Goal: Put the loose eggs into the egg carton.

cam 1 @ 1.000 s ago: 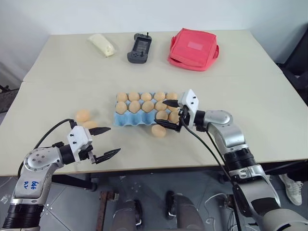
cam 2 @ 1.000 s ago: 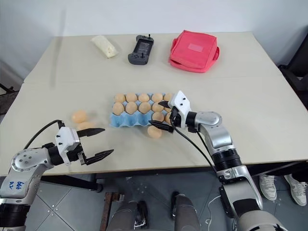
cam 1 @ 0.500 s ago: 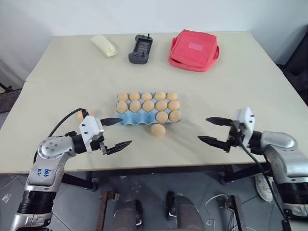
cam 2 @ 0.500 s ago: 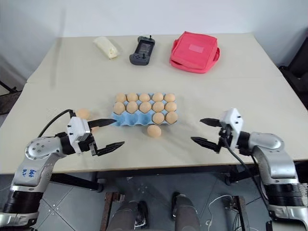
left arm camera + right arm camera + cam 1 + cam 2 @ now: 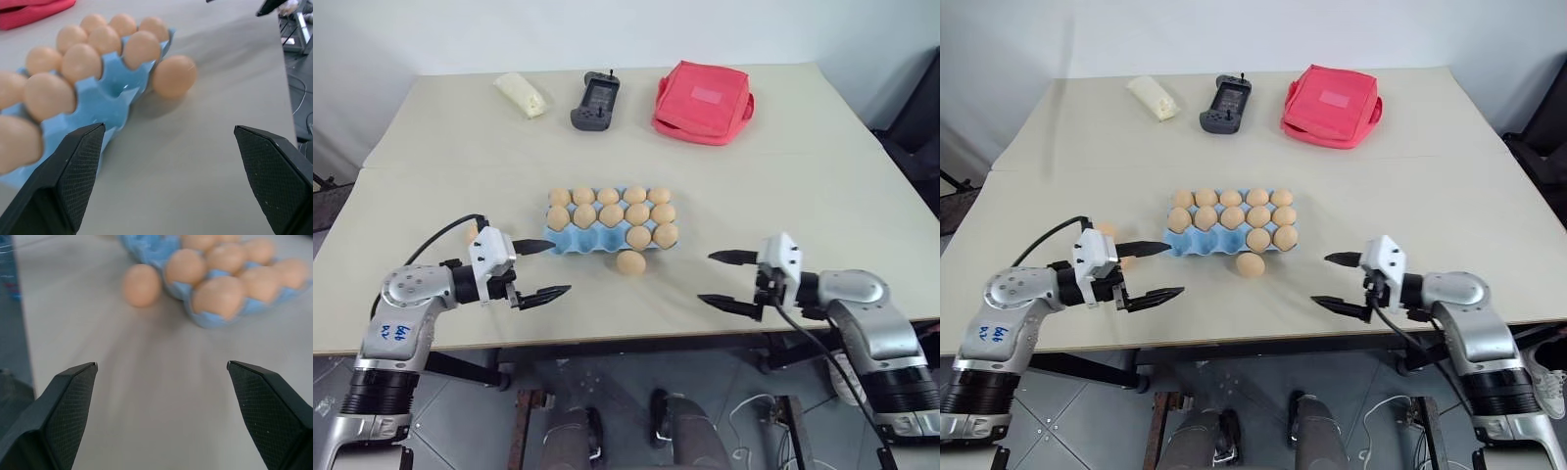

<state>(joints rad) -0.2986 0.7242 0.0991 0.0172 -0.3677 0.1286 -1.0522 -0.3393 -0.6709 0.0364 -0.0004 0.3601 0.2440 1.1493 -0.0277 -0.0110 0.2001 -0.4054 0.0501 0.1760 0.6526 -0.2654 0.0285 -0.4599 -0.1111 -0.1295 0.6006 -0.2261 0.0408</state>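
**Carton Loading: Partly Complete**

The egg carton (image 5: 605, 223) sits mid-table with twelve cups filled and three near-row cups vacant. One loose egg (image 5: 630, 261) lies against its near edge; another (image 5: 1107, 231) lies toward the table's left edge. Left gripper (image 5: 539, 268) and right gripper (image 5: 725, 278) stand fully open, empty.

Even, bright, diffuse light covers the tabletop (image 5: 803, 176), with no glare. Shadows are soft and faint, lying close beneath the egg carton (image 5: 570, 243). Head views are sharp throughout. In the right wrist view the eggs (image 5: 142, 285) at upper frame look soft and out of focus.
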